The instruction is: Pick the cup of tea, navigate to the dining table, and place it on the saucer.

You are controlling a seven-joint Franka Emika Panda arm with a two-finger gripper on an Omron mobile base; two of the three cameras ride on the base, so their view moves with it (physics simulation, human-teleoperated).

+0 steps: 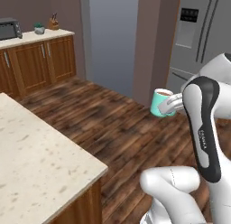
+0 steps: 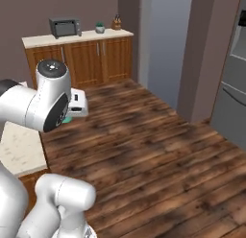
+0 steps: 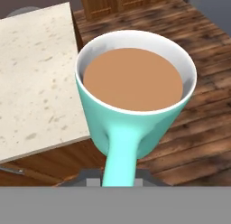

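A: Item one, the cup of tea (image 3: 135, 105). How do we list it?

B: As picked. It is off every surface, held in the air over the wooden floor (image 1: 113, 123), upright, brown tea level below the pale rim. In the left base view the teal cup (image 1: 159, 102) sits at the end of the arm, clear of the dining table (image 1: 40, 160) and to its right.

A: And the gripper (image 1: 168, 105)?

B: Closed on the cup of tea. The hand view shows the handle running straight down toward the jaws, so we judge the hold is on the handle. The fingertips themselves are hidden at the bottom edge, but the left base view confirms the contact.

A: Item two, navigation.

B: We enter it as under way, not finished. The beige speckled corner of the dining table lies just beside the cup in the hand view, yet the cup is over floor, not over the top.

A: Item three, the saucer.

B: No entry. The stretch of dining table we can see carries no dish.

A: Beyond the table?

B: A wooden counter (image 2: 77, 38) with a toaster oven (image 2: 65, 27) against the far wall, and a grey fridge (image 1: 203, 38) behind the cup.

A: Outstanding?

B: Bring the base along the dining table until the saucer comes into view, carry the cup over it, lower, let go.
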